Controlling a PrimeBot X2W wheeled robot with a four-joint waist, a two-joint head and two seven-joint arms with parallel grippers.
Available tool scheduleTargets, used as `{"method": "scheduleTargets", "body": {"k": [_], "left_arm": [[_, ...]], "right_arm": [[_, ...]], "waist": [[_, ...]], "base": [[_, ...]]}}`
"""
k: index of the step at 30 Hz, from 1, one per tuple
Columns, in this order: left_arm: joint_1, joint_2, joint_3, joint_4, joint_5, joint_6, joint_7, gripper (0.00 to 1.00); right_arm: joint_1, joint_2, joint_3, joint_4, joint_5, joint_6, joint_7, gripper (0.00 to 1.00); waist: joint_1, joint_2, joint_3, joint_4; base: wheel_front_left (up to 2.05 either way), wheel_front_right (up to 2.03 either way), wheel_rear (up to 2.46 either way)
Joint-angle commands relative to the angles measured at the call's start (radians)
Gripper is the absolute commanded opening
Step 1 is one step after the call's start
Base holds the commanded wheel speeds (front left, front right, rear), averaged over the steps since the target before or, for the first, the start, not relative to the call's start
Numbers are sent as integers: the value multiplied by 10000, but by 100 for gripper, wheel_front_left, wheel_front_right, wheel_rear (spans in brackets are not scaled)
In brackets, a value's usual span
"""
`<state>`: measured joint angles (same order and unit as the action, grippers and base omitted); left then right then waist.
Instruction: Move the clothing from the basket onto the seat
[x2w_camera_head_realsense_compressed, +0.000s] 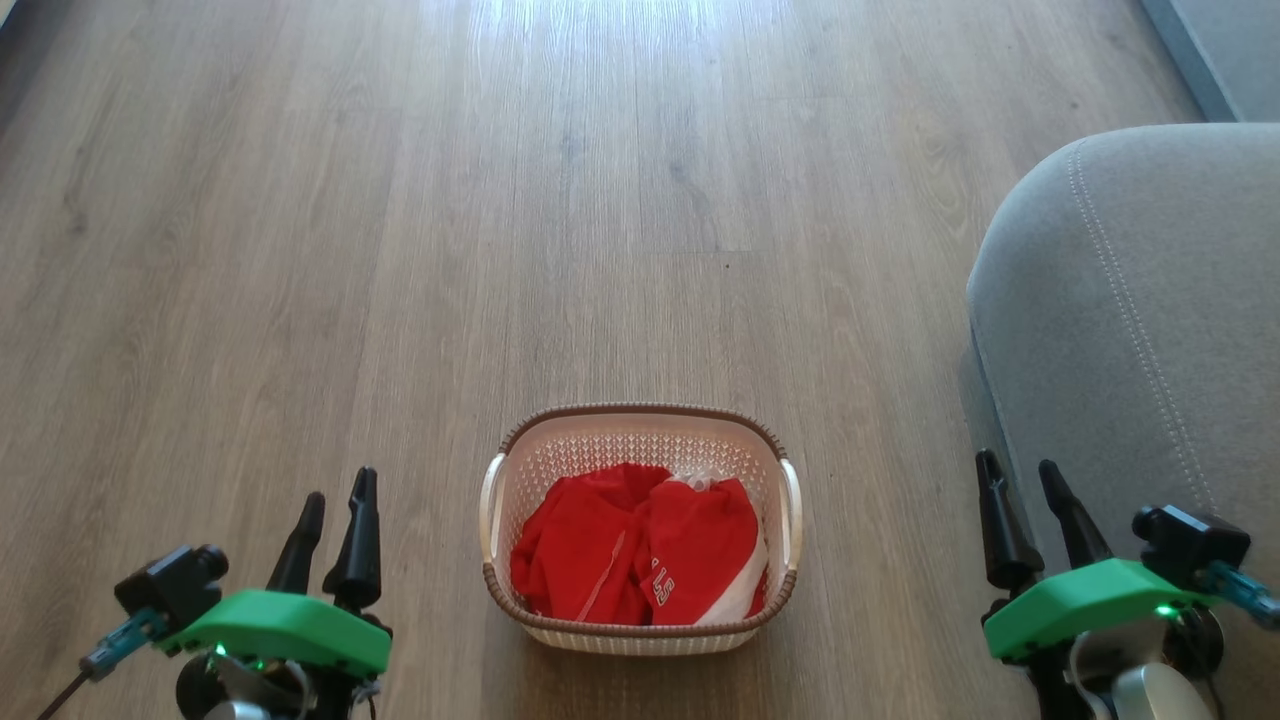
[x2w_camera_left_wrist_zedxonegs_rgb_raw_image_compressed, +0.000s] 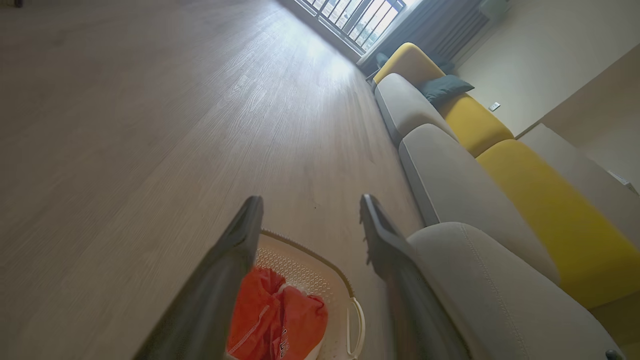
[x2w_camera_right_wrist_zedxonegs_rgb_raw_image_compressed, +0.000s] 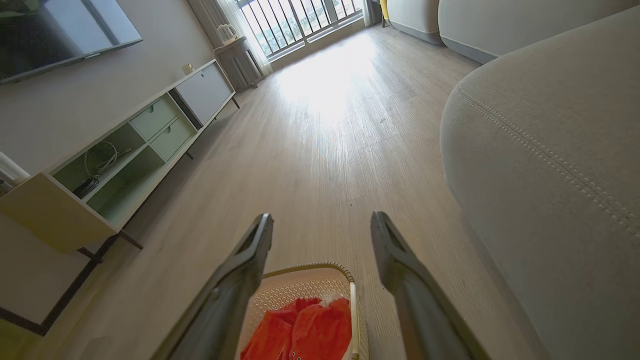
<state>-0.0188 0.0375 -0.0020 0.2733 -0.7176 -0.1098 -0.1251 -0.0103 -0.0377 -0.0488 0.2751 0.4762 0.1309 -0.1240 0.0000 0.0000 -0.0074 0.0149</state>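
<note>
Left gripper (x2w_camera_head_realsense_compressed: 340, 487) and right gripper (x2w_camera_head_realsense_compressed: 1018, 462) hang open and empty, clothing (x2w_camera_head_realsense_compressed: 640, 550) sits bunched in the basket (x2w_camera_head_realsense_compressed: 640, 408) between them, so I'd pinch deep mid-pile, then swing right to the seat (x2w_camera_head_realsense_compressed: 1150, 300).

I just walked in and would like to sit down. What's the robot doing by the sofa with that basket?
It is set to move the red clothing from the basket on the floor onto the grey seat at its right. Nothing is lifted yet: the clothing lies in the basket, and the left gripper and right gripper hang open and empty on either side of it.
</note>
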Motion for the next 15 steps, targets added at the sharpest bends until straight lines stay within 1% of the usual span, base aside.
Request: {"method": "scheduleTargets", "body": {"k": [1,15], "left_arm": [[-253,98,142,-400,354,19,-144,100],[-175,108,172,-581,2214,37,-555,100]], "right_arm": [[-479,-100,217,-335,-375,-1,-147,100],[-503,-108,348,-343,-2134,-1,-561,100]], "waist": [[0,0,1,6],[0,0,-4,50]], "base": [[0,0,0],[0,0,0]]}}
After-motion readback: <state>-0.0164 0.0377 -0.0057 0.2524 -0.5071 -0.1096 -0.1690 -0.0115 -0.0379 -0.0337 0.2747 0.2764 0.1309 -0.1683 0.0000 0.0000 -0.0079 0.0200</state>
